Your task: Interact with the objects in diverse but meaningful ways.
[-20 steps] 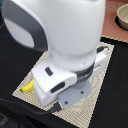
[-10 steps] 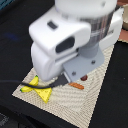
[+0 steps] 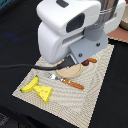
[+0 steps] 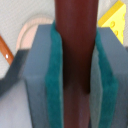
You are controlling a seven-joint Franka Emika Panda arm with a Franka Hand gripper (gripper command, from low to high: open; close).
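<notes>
Brown sausage is sitting upright between the gripper's teal pads, which are pinching it from both sides in the wrist view. In the exterior view the white arm is hanging over a beige mat on the black table, hiding most of the gripper. On the mat, a yellow cheese wedge is lying just beside a yellow banana, with an orange-handled fork and a tan bread slice near them.
</notes>
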